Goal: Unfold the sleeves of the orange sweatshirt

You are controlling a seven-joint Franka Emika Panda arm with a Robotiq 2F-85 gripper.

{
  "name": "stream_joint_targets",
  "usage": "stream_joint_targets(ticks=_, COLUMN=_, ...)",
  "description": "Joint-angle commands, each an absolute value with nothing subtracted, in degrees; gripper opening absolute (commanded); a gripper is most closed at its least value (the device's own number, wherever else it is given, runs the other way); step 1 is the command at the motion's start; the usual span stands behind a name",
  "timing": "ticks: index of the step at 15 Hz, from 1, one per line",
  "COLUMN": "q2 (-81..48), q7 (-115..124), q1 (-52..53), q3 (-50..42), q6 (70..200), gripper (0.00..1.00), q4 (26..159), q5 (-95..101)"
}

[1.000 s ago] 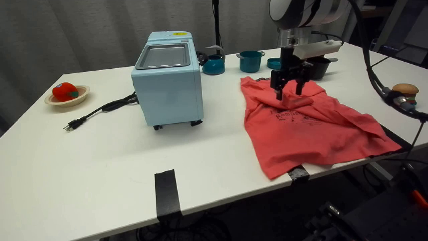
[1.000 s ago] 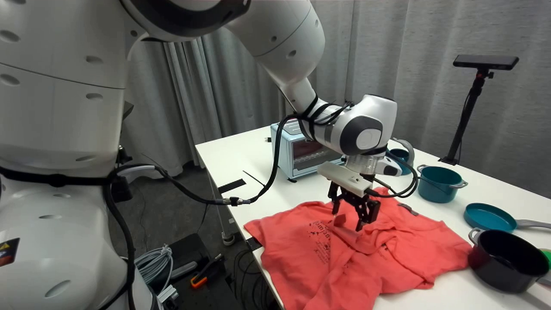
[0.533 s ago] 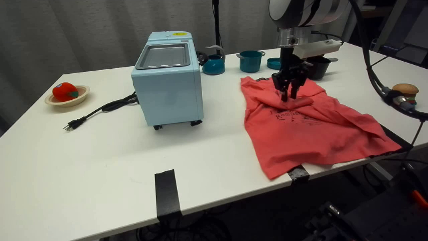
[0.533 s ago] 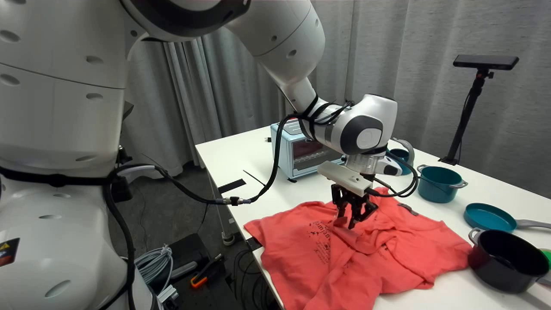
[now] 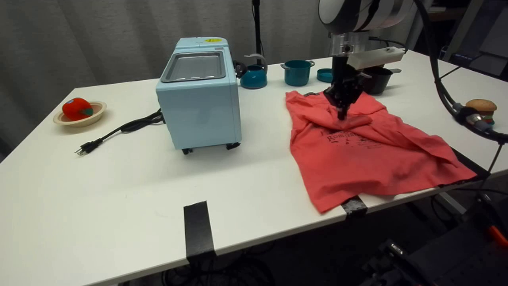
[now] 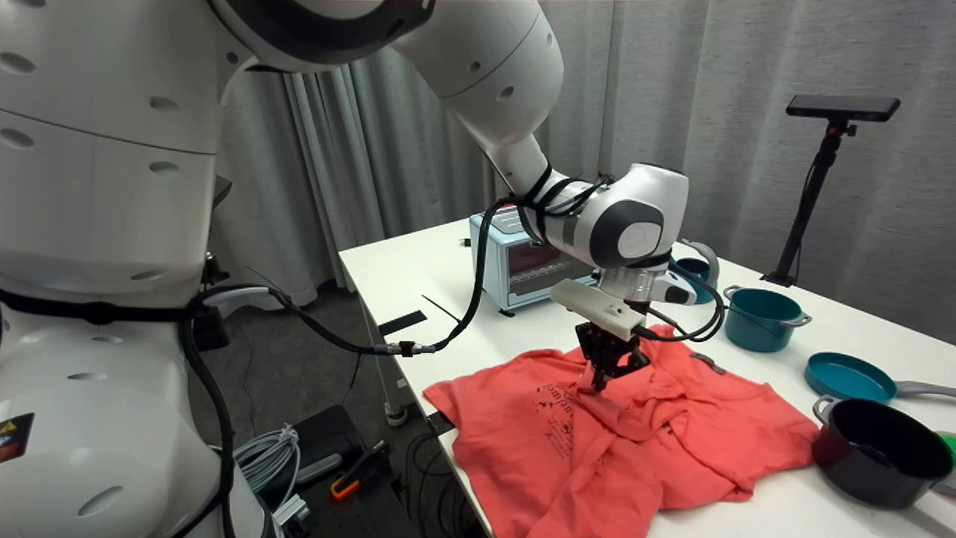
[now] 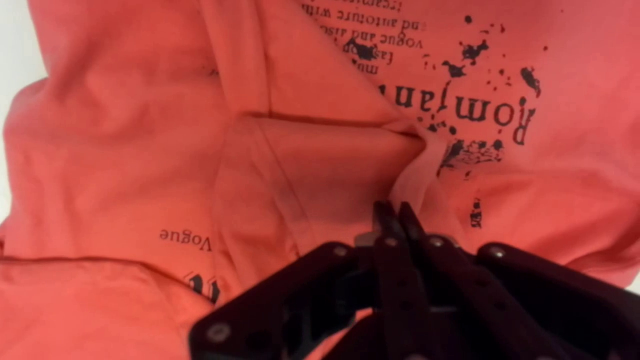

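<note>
The orange sweatshirt [image 5: 357, 167] lies crumpled on the white table, chest print upward, in both exterior views. A narrow folded part that looks like a sleeve [image 5: 359, 121] rests across the chest. Over it my gripper [image 5: 342, 116] points down, its fingertips at the cloth. In the wrist view the gripper [image 7: 395, 205] is drawn together, and a raised fold [image 7: 415, 185] of the sweatshirt runs in between the fingertips, so it appears pinched. How much cloth is caught is hidden by the dark fingers [image 7: 407, 280]. The other sleeve cannot be told apart from the folds.
A light-blue toaster oven [image 5: 204, 111] stands beside the sweatshirt. Behind are a teal kettle [image 5: 254, 77] and a teal pot [image 5: 297, 73]. A teal pan [image 6: 850, 376] and a black pot [image 6: 877, 456] sit close to the cloth, which reaches the table's edge [image 5: 278, 234].
My gripper has gone from open to shut at the fold on the chest, fingertips meeting around the raised flap. The arm has hardly moved, and the sweatshirt lies as before.
</note>
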State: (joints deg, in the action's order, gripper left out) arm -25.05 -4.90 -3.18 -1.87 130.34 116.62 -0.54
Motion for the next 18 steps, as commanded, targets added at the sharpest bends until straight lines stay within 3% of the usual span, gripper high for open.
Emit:
stream_joint_targets(ticks=1, q2=-25.4, q7=-6.3, q1=-3.9, q3=-1.0, q6=130.8, gripper=0.01, q4=115.5, q5=-1.5)
stream_joint_targets(ticks=4, q2=-25.6, q7=-6.9, q1=-4.0, q3=-0.7, q6=137.1, gripper=0.01, q4=116.2, q5=-1.9)
stream_joint_targets(ticks=5, q2=-16.6, q7=-7.8, q1=-4.9, q3=-0.8, q6=137.7, gripper=0.01, q4=123.4, q5=-2.5)
stream_joint_targets(ticks=12, q2=-3.8, q7=-12.1, q1=-8.2, q3=-3.3, q6=139.2, gripper=0.01, q4=121.5, q5=-7.0)
stream_joint_targets(ticks=18, q2=-4.1, q7=-9.4, q1=-9.9, q3=-8.4, q6=142.1, gripper=0.01, q4=117.6, q5=-2.2)
